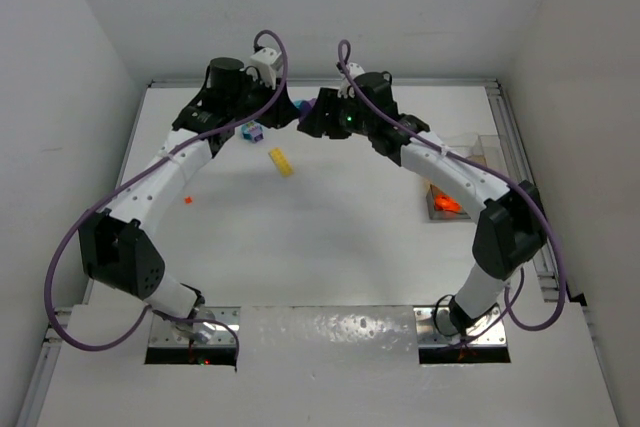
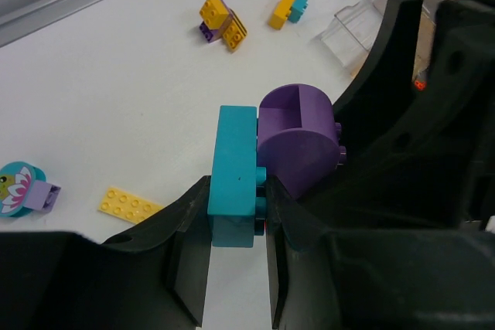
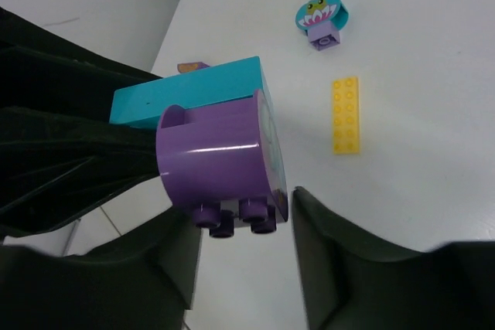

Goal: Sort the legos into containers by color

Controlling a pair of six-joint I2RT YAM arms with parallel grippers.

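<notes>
Nearer than the teal brick (image 2: 234, 183) and well to its right, the container (image 1: 488, 147) is set; a yellow plate (image 1: 282, 162) lies just nearer than the brick. The brick itself is clamped off the table in the narrowed fingers of the left gripper (image 2: 236, 218), and the purple piece (image 2: 298, 141) joined to it is bracketed by the right gripper (image 3: 241, 218), whose grip cannot be told; this is judged a hold for pulling the colours apart

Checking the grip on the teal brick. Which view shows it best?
Left wrist: the teal brick sits whole in the left gripper, joined to a purple piece. Right wrist shows only one side of it behind that piece. From above it is almost entirely hidden.
</notes>
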